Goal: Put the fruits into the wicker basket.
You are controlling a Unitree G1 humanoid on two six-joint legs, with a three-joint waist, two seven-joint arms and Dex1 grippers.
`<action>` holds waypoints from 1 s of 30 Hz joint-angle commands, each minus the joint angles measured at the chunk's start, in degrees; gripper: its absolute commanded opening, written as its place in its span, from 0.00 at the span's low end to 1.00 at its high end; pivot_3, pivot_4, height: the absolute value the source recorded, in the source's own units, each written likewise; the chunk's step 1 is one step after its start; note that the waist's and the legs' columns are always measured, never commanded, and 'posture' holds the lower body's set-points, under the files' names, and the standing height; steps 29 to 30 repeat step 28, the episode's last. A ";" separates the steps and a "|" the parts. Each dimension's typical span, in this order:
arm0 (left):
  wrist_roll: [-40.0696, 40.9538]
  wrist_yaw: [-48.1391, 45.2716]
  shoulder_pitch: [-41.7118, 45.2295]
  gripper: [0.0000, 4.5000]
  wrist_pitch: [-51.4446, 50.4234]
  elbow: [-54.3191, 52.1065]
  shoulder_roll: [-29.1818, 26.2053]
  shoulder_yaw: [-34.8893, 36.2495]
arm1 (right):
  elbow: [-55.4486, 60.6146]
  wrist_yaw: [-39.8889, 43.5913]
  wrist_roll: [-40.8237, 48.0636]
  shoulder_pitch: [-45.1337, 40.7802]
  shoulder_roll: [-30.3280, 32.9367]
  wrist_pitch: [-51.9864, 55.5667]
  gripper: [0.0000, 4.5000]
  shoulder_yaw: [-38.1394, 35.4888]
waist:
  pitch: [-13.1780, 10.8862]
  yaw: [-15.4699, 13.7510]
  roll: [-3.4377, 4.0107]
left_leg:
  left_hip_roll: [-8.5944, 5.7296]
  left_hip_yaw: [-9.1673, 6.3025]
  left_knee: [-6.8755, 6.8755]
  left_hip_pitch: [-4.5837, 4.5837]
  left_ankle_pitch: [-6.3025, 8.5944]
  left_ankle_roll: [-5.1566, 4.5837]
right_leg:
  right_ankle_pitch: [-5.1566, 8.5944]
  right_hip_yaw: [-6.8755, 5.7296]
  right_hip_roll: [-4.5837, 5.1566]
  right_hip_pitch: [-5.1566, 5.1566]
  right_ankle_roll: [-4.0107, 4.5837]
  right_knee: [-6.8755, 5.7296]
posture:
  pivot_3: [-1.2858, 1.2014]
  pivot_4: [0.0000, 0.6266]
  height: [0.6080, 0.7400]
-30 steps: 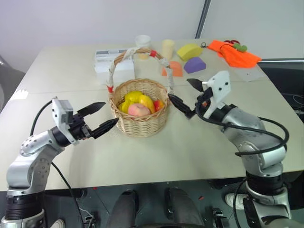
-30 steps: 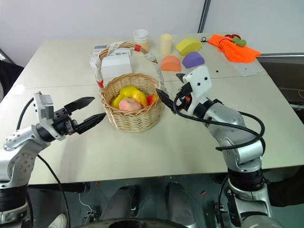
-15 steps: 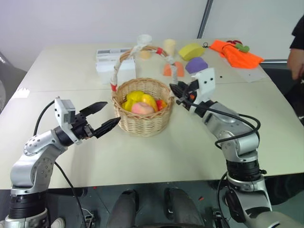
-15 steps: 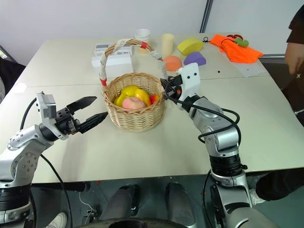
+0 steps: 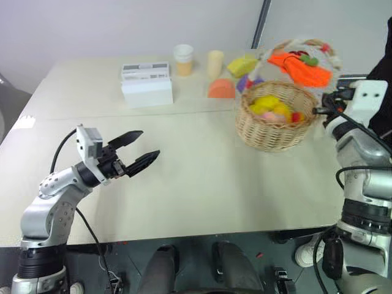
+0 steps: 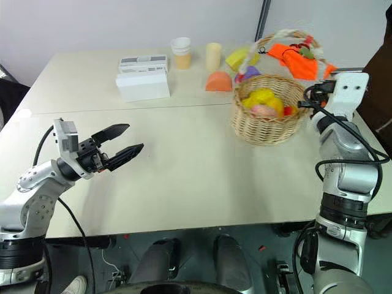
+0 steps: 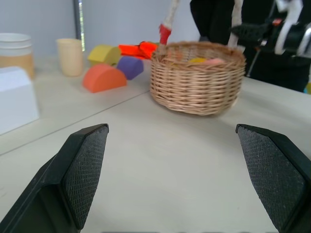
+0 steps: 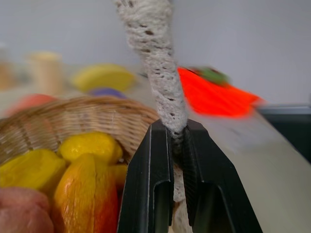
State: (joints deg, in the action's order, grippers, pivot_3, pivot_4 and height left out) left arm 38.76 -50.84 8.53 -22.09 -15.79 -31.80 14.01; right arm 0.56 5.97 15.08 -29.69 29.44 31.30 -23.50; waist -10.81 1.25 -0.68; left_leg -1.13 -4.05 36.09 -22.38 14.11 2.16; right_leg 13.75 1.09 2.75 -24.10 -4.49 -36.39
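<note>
The wicker basket (image 5: pixel 269 127) stands on the right part of the table with several fruits (image 5: pixel 273 106) inside. Among them are a yellow piece (image 8: pixel 92 144), a red-orange mango (image 8: pixel 86 190) and a pink peach (image 8: pixel 22 216). My right gripper (image 8: pixel 176 127) is shut on the white-wrapped handle (image 8: pixel 156 58) low on the basket's right side, and it also appears from the head as the right gripper (image 5: pixel 318 111). My left gripper (image 5: pixel 141 147) hovers open over the table's left half, far from the basket, with nothing between its fingers (image 7: pixel 87 165).
At the back stand a white box (image 5: pixel 146 86), a paper cup (image 5: pixel 183 59), a cream cylinder (image 5: pixel 215 62), an orange foam block (image 5: pixel 221 89) and a yellow block (image 5: pixel 242 65). An orange cloth (image 5: pixel 300 66) lies behind the basket. A person (image 5: pixel 383 79) stands at the right edge.
My right gripper closed on the basket's handle and carried the basket from the table's middle to the right. The left gripper stayed put, open.
</note>
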 commanded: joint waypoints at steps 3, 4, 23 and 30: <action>-0.80 1.93 0.85 1.00 0.54 -0.70 0.26 -0.39 | -1.86 -1.35 -1.62 -1.26 1.32 -5.29 0.20 -1.44 | 0.01 -0.25 0.01 | 0.03 -0.02 0.00 0.00 0.01 -0.02 | 0.00 0.01 -0.06 -0.04 -0.01 -0.08 | 0.52 0.24 0.94; -1.03 2.47 0.82 1.00 0.38 -0.72 0.35 -0.50 | -1.42 -0.95 -1.04 -0.93 1.16 -5.25 0.27 -1.64 | 0.01 -0.28 0.01 | 0.04 -0.02 0.01 0.00 0.01 -0.02 | 0.00 0.01 -0.07 -0.04 -0.01 -0.09 | 0.52 0.24 0.94; -17.83 18.63 -9.43 1.00 17.44 13.89 4.72 4.41 | 16.48 33.39 10.74 33.32 5.17 -15.72 0.70 0.46 | 0.03 -0.26 0.03 | 0.45 0.22 0.07 0.17 0.02 -0.04 | 0.00 0.13 -0.21 0.05 0.27 -0.06 | 0.52 0.24 0.94; -18.04 19.04 -11.08 1.00 19.09 14.16 4.88 4.94 | 14.48 33.30 9.63 31.30 3.33 -17.44 0.70 4.96 | 0.03 -0.58 0.03 | 0.50 0.33 0.14 0.13 0.02 -0.03 | 0.02 0.14 -0.19 0.05 0.31 -0.05 | 0.52 0.24 0.94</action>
